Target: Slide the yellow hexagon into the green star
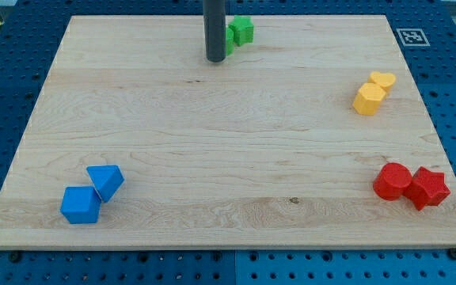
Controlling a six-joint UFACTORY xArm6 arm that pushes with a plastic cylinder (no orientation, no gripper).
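Observation:
The yellow hexagon (368, 99) lies near the view's right edge of the wooden board, touching a yellow heart-shaped block (383, 80) just above it. The green star (241, 31) sits near the view's top, a little right of centre. Another green block beside it is mostly hidden behind the rod. My tip (215, 59) rests on the board just left of and below the green star, far to the left of the yellow hexagon.
A blue cube (81, 205) and a blue wedge-like block (106, 180) touch at the view's bottom left. A red cylinder (392, 181) and a red star-like block (427, 188) touch at the bottom right. A marker tag (411, 36) sits off the board's top right corner.

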